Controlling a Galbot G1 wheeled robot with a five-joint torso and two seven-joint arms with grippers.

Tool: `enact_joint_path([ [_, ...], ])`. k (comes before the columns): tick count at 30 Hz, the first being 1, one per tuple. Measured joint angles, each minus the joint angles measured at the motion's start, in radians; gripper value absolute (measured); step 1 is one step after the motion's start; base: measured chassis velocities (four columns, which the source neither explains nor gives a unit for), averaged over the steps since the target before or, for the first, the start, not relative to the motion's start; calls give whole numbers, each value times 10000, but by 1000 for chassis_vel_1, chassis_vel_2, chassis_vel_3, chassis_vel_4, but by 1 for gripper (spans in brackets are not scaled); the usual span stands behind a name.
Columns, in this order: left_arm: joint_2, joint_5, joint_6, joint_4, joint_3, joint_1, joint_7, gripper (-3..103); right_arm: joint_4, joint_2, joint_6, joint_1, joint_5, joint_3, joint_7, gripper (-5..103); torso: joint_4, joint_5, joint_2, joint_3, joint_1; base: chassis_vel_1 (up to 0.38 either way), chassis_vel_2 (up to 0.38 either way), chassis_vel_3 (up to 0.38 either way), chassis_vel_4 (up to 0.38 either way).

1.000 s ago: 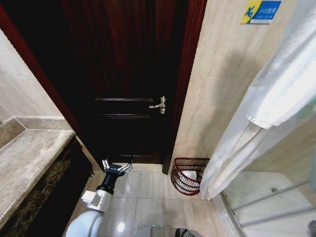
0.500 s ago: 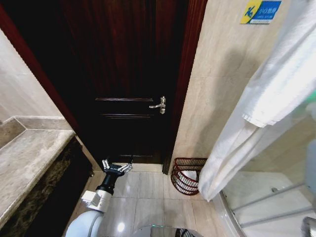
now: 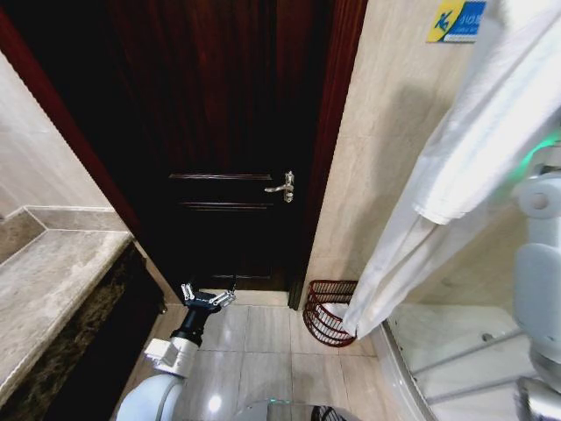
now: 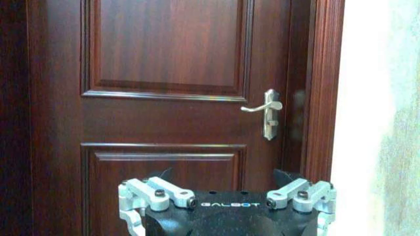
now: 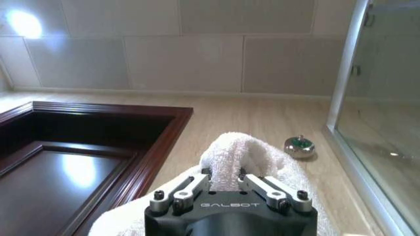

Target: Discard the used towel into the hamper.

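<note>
1. Bathroom setting: dark wooden door (image 3: 237, 149), tiled floor, marble counter (image 3: 48, 289) at 9 o'clock.
2. Right hand (image 5: 225, 183) is clenched on the white towel (image 3: 456, 167), held high at 2 o'clock.
3. Left hand (image 3: 208, 298) idles low, fingers spread, grasping nothing.
4. Hamper (image 3: 326, 317) stands on the floor at 5 o'clock, the towel's tail hanging over its rim.
5. Judged step: carrying. Next move calls for lowering over the hamper before release.

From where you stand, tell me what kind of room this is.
Most likely a bathroom, perhaps a hotel's: tiled walls and floor, a glass shower enclosure, a white towel hanging above a wicker hamper, and a stone counter.
</note>
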Motion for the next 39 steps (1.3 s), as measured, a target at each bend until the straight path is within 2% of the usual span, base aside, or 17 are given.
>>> enact_joint_path([
  [15,0,0,0,-1,0,0,0,100,-265,585,390,-946,-298,-67,-312,12,-3,2,0,0,-1,0,0,0,0],
  [22,0,0,0,-1,0,0,0,100,-1075,625,664,276,-515,-882,-314,12,0,2,0,0,0,0,0,0,0],
  [25,1,0,0,-1,0,0,0,100,-1595,796,799,1465,-700,-1381,-288,12,1,-3,0,0,0,0,0,0,0],
  [29,0,0,0,0,0,0,0,100,-1852,994,824,2091,-837,-1646,-244,12,0,2,0,0,0,0,0,0,0],
  [36,0,0,0,0,0,0,0,100,-1925,1219,827,2252,-974,-1711,-211,12,-1,2,0,0,0,0,0,0,0],
  [39,0,0,0,0,0,0,0,100,-1831,1319,842,1751,-1017,-1543,-214,12,-1,5,0,0,0,0,0,0,0],
])
